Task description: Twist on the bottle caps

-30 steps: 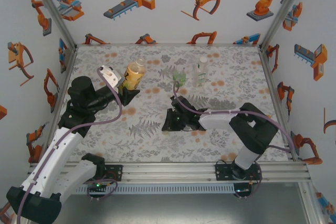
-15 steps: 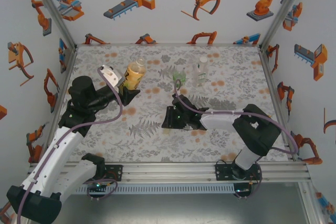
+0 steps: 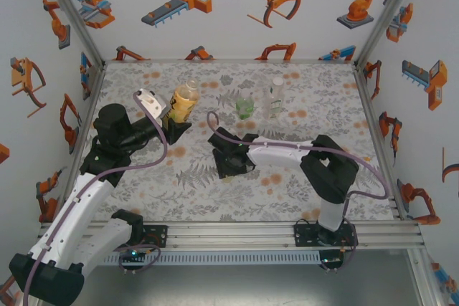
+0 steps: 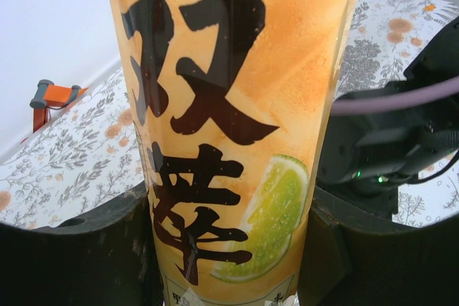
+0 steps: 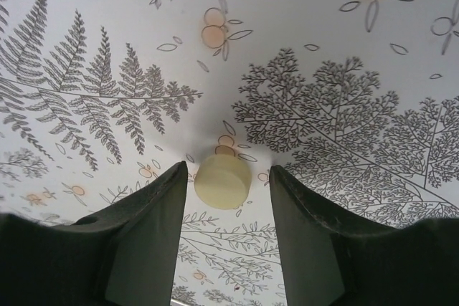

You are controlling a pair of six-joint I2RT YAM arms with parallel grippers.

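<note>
Right wrist view: a pale yellow bottle cap (image 5: 222, 180) is seen lying flat on the fern-patterned table (image 5: 323, 48). Its round axis is upright, so no side needs to be favoured. The cap is bracketed by the right gripper (image 5: 228, 173), whose dark fingers (image 5: 154, 234) are spread to either side. The finger at the left of that view is just beside the cap, and the other is set off by a strip of bare table. This claw is released, with nothing grasped.

From the top camera, the right gripper (image 3: 228, 164) is placed near the table's middle. The amber bottle (image 3: 183, 102) is found to its left and farther back, tilted and clenched low on its body by the left gripper (image 3: 174, 125). Its orange label (image 4: 229, 127) is pressed between that claw's fingers in the left wrist view. A squat green bottle (image 3: 245, 109) and a slim colourless bottle (image 3: 275, 98) are stood free, farther back.

The right arm is judged nearer the cap, so a straight closing of its fingers should be enough. A carry to the left and far would then be needed.
</note>
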